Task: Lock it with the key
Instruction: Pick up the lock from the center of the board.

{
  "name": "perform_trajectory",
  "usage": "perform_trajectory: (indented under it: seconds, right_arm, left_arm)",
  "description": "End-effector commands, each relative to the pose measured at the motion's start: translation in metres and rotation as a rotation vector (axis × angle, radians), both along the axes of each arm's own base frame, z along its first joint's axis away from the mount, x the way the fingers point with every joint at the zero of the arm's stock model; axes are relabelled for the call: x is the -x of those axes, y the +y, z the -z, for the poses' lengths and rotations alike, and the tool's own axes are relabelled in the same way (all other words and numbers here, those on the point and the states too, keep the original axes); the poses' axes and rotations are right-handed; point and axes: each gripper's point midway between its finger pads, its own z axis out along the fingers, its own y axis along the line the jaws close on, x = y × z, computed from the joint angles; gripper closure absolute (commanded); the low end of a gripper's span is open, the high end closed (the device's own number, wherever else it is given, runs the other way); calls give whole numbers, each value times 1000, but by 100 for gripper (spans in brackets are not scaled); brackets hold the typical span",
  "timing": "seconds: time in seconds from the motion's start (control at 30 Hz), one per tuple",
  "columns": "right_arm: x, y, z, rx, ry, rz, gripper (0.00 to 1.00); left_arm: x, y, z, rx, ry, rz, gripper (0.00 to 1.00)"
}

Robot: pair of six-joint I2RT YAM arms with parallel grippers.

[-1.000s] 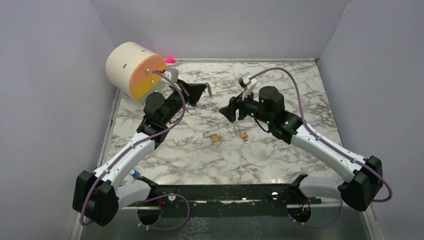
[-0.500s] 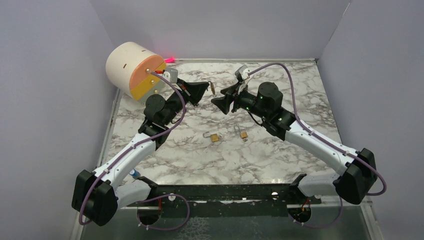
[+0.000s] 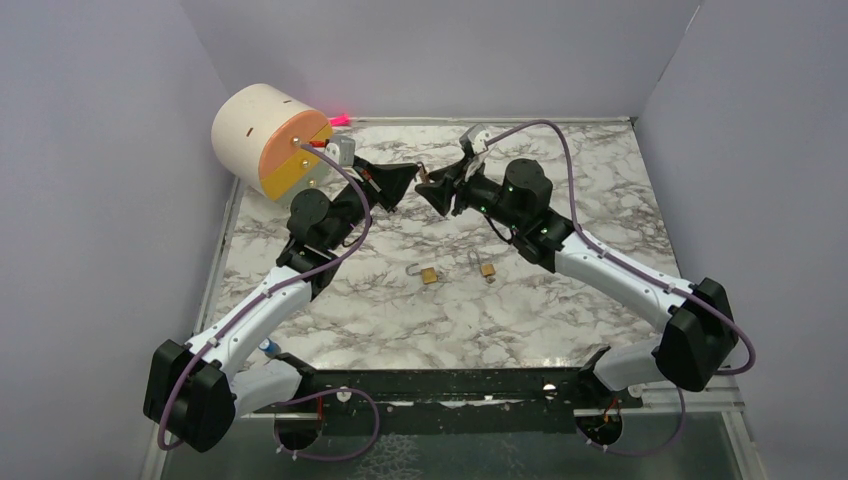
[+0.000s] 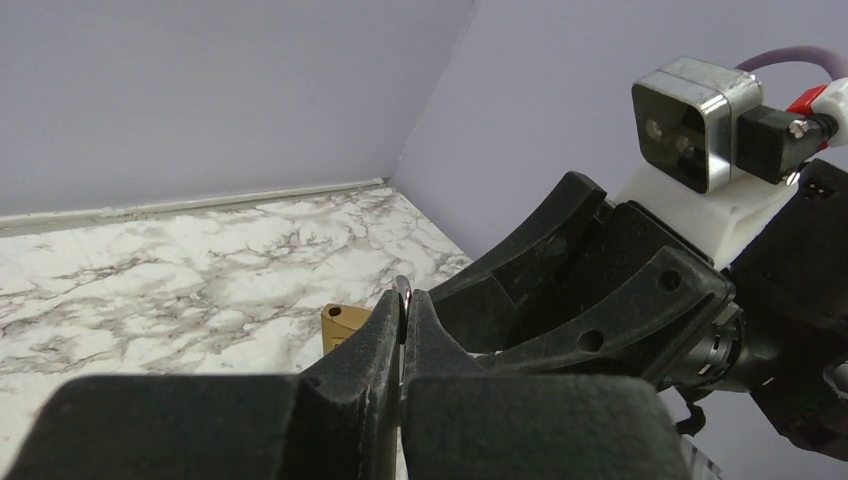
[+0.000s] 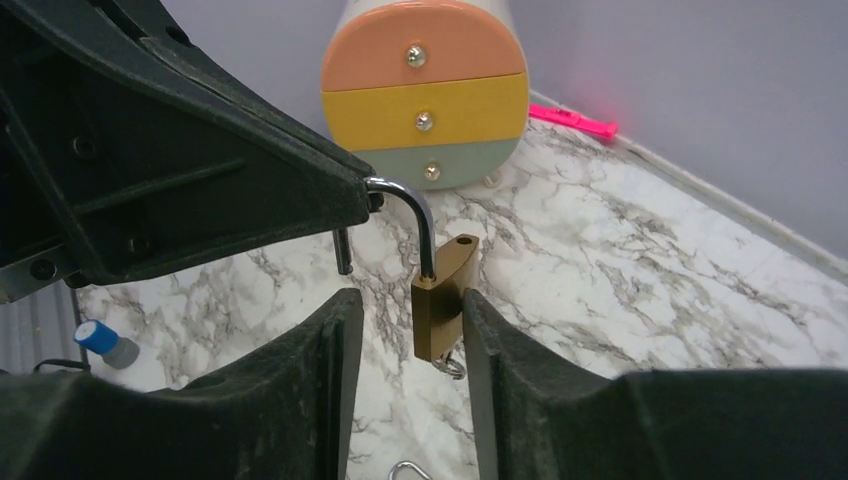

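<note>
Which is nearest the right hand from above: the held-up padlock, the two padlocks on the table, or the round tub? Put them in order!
1. Held-up padlock, right between the fingers of the right hand.
2. Left table padlock and right table padlock, nearer the arm bases; too close to rank apart.
3. Round tub, back-left corner.

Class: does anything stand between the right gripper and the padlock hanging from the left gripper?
Nothing visible does: the padlock hangs between the right gripper's open fingers, its shackle pinched by the left gripper.
</note>
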Motion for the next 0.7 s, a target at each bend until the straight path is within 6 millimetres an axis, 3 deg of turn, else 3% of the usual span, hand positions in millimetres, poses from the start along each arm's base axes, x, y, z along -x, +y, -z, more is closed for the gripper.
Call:
perform_trajectory:
  seconds: [0.0, 0.17, 0.27, 0.4, 0.67]
  right_arm:
    - [-2, 9, -35, -51, -99, -23, 59]
    - [0, 12, -36, -55, -91, -44, 82]
    - [2, 15, -31, -48, -75, -66, 86]
    - [5, 18, -26, -37, -57, -90, 98]
    - [40, 32, -18, 65, 11, -322, 99]
  left_arm:
    - [14, 0, -25, 41, -87, 33, 100]
    - [15, 1, -27, 26, -109, 29, 100]
    - [16, -1, -26, 24, -107, 44, 100]
    - [18, -5, -25, 24, -109, 73, 100]
    - [25, 1, -25, -54, -187, 88, 100]
